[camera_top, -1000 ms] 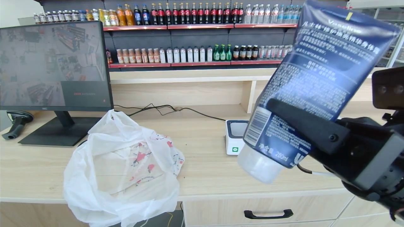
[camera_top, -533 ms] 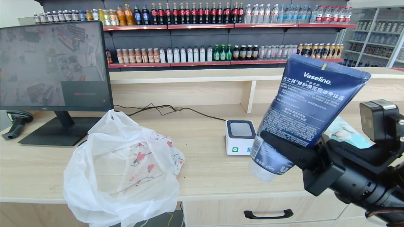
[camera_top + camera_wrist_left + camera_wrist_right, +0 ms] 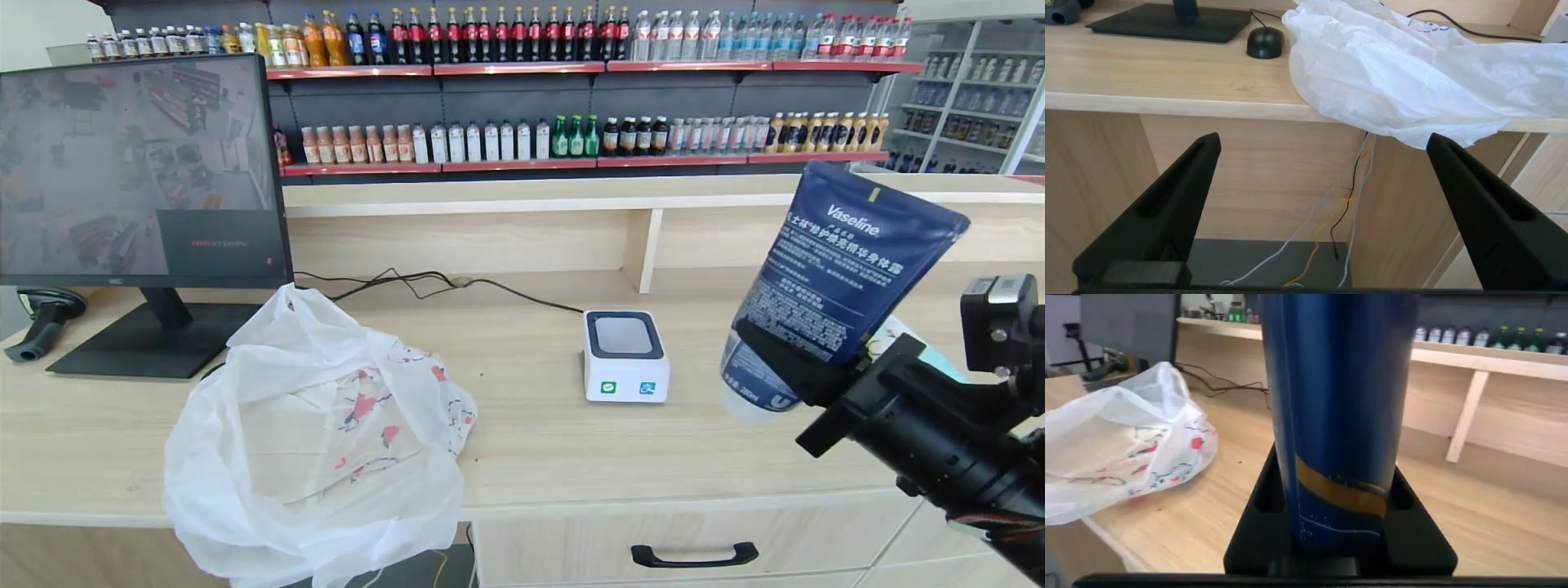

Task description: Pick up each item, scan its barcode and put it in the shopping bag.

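while pinched low in the right gripper (image 3: 804, 371), a blue tube (image 3: 841, 269) tilts cap-down above the bench (image 3: 531, 441).
dense white print covers its glossy soft plastic; right of the boxy white scanner (image 3: 624, 355). crinkled white shopping bag (image 3: 318, 433) slumps over the bench edge; left gripper (image 3: 1323, 140) spread wide below it.

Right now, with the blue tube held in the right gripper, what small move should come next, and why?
Probably shift the right gripper toward the scanner, bringing the blue tube over its upward-facing window. The tube is clamped cap-down, off to the scanner's right above the counter, so a scan seems unlikely from here; the shopping bag comes after.
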Tool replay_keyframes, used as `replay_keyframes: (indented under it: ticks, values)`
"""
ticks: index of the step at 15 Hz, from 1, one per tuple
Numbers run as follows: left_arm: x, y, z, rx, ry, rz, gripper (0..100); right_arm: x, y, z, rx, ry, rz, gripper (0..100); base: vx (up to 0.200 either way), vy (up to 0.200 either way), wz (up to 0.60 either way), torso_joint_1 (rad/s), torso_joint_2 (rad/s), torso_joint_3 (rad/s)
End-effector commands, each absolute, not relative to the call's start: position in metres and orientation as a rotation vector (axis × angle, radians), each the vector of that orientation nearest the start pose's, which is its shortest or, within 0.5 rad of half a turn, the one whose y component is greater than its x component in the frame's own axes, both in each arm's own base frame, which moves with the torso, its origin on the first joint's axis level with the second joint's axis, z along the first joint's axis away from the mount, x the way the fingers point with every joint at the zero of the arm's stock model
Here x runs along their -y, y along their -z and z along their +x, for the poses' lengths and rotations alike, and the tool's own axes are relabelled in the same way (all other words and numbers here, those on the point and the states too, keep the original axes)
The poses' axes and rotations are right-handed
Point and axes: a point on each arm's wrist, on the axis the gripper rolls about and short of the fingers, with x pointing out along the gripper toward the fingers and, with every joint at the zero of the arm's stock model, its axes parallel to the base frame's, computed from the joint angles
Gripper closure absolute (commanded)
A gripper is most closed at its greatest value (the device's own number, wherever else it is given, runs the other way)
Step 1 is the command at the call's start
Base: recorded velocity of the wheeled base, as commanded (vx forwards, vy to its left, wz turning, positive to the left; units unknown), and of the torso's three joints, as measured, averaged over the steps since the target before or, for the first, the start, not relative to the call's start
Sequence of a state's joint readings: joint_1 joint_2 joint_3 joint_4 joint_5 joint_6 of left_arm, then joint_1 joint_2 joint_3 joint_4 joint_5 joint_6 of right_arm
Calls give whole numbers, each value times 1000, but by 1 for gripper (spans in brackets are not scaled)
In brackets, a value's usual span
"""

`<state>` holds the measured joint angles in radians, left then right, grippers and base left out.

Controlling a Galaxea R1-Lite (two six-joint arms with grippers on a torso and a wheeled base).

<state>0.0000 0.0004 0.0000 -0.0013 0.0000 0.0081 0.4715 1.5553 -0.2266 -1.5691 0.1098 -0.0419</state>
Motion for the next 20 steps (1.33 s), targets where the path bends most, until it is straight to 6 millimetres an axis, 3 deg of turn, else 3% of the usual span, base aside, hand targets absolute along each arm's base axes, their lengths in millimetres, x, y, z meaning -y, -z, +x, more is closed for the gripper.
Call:
replay_keyframes:
  ticks: [1,8,11,14,20]
  values:
    - [0,-76,-23,2,0,9,0,-89,-177,194,262,-367,29,100,0,0,0,0,0,0]
    - [0,-76,-23,2,3,12,0,-98,-182,208,285,-364,30,100,0,0,0,0,0,0]
    - [0,-76,-23,2,2,12,0,-101,-183,214,290,-364,33,100,-200,0,0,12,1,-1]
    - [0,-76,-23,2,0,6,0,-102,-181,217,283,-361,33,100,0,0,0,0,0,0]
    - [0,-76,-23,2,0,6,0,-102,-184,220,297,-356,36,100,0,200,0,8,2,3]
